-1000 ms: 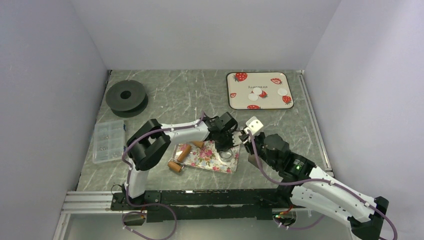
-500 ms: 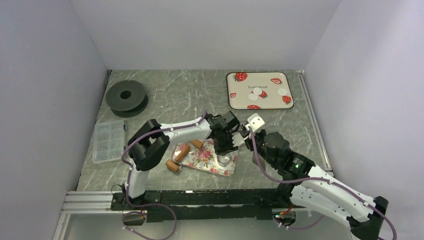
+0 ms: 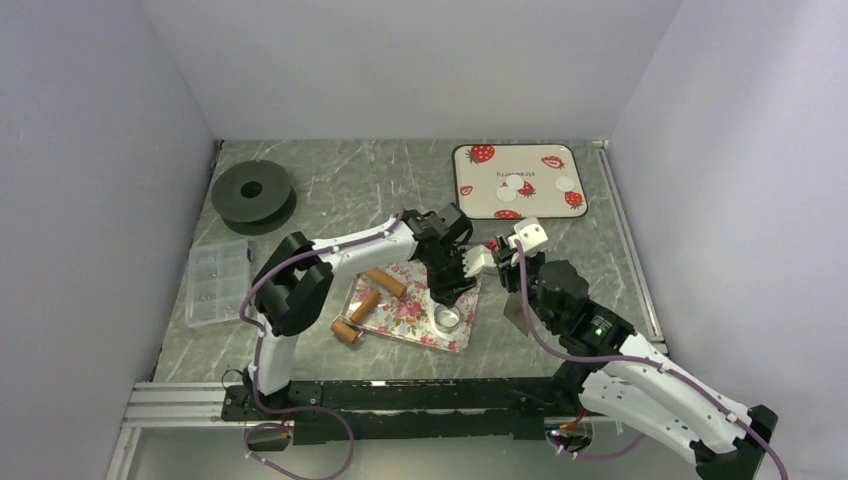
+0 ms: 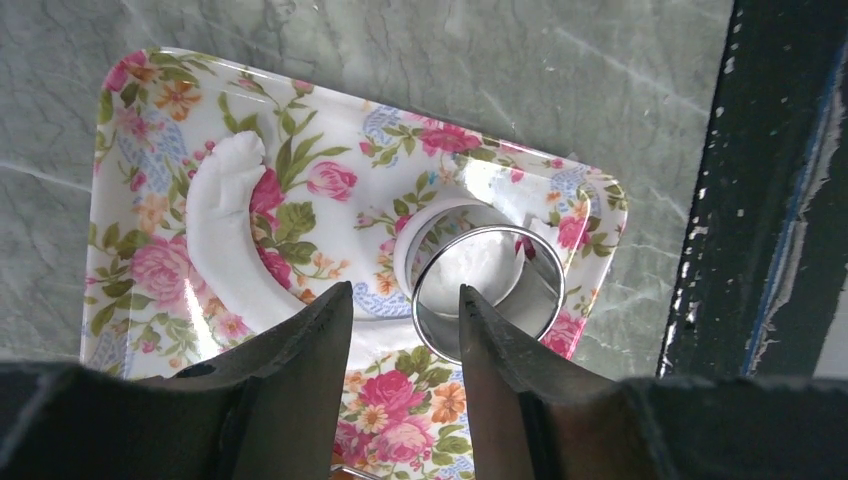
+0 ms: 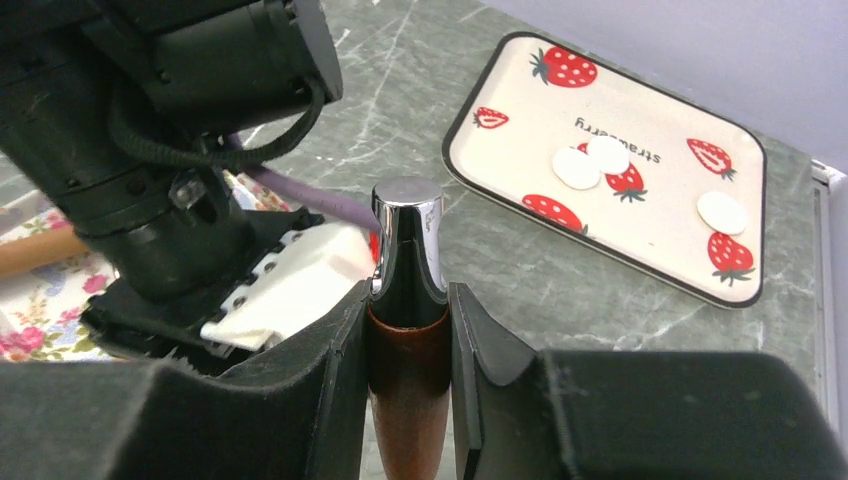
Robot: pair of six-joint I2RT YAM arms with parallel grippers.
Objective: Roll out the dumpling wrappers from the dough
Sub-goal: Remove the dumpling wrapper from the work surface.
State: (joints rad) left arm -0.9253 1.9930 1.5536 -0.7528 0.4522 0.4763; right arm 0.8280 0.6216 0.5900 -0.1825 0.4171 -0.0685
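Grey marbled table (image 3: 340,190): surface carries all items. Strawberry-print tray (image 3: 545,205), upper right of the overhead frame: dumpling wrappers (image 5: 590,160) lie flat on it as white discs, two overlapping at its middle and a third apart near one edge. Floral tray (image 4: 140,250), centre of the overhead frame: holds a curved strip of white dough (image 4: 225,240) and a metal ring cutter (image 4: 488,290) with white dough inside the ring. Black spool (image 3: 252,195), upper left; clear compartment box (image 3: 216,282) below it. Brown wooden cylinders (image 3: 367,305) rest at the floral tray's left edge. Left gripper (image 4: 405,295): jaws parted, nothing between them, above the cutter. Right gripper (image 5: 408,290): jaws clamped on a brown-handled tool (image 5: 408,260) with a chrome cap, upright.
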